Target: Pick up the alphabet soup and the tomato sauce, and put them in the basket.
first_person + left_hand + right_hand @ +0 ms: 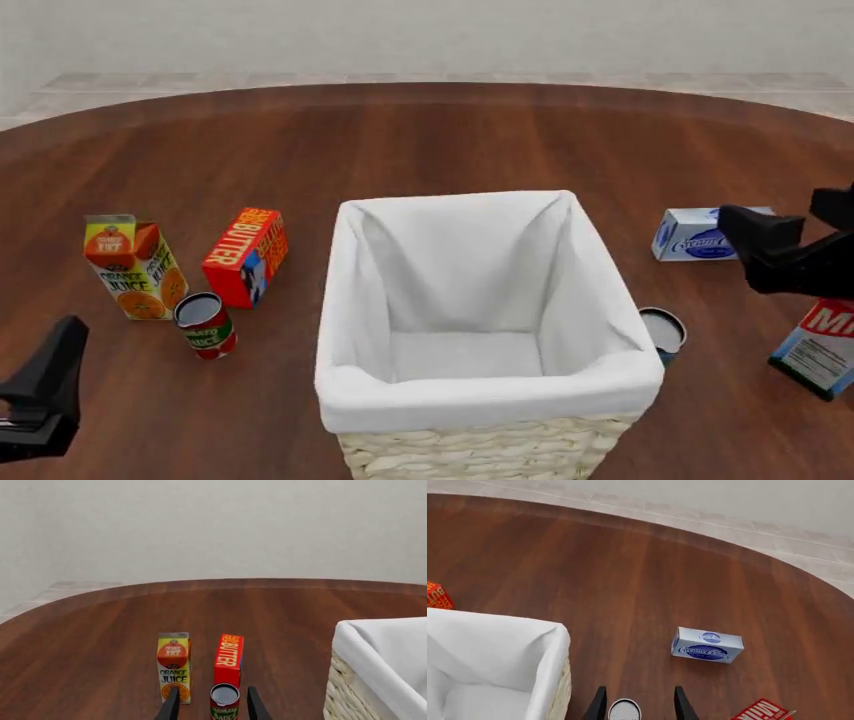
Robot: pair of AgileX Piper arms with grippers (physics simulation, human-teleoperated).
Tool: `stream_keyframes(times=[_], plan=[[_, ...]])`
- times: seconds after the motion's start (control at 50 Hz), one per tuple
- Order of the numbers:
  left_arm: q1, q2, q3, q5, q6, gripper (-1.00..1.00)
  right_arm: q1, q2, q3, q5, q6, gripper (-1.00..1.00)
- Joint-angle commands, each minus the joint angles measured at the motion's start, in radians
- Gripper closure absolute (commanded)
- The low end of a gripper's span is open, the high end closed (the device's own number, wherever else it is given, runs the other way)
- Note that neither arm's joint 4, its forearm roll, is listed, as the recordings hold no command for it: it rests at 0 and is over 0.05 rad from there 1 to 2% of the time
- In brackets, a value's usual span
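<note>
one milk carton (818, 348), front and right wrist views

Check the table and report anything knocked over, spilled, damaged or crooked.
Nothing is spilled or damaged. The tomato sauce and orange juice stand upright; the alphabet soup sits half hidden beside the basket. The butter and milk look tilted in the front view, though camera angle may explain it.

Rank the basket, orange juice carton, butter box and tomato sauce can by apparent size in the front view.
1. basket
2-3. orange juice carton and butter box, too alike to separate
4. tomato sauce can
</note>
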Motion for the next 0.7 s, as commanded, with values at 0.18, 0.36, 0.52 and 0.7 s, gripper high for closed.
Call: stream_keyframes(times=[0.18, 0.36, 0.52, 0.7], plan=[[0.001, -0.022, 0.000, 0.022, 0.002, -1.00, 0.018, 0.096, -0.067, 0.062, -0.025, -1.00], [-0.001, -0.023, 0.002, 0.024, 0.001, -1.00, 0.045, 0.140, -0.094, 0.098, 0.031, -1.00], [-0.003, -0.023, 0.002, 0.024, 0.001, -1.00, 0.042, 0.164, -0.084, 0.094, 0.040, -1.00], [-0.002, -0.023, 0.002, 0.021, 0.000, -1.00, 0.047, 0.170, -0.073, 0.095, 0.043, -1.00]])
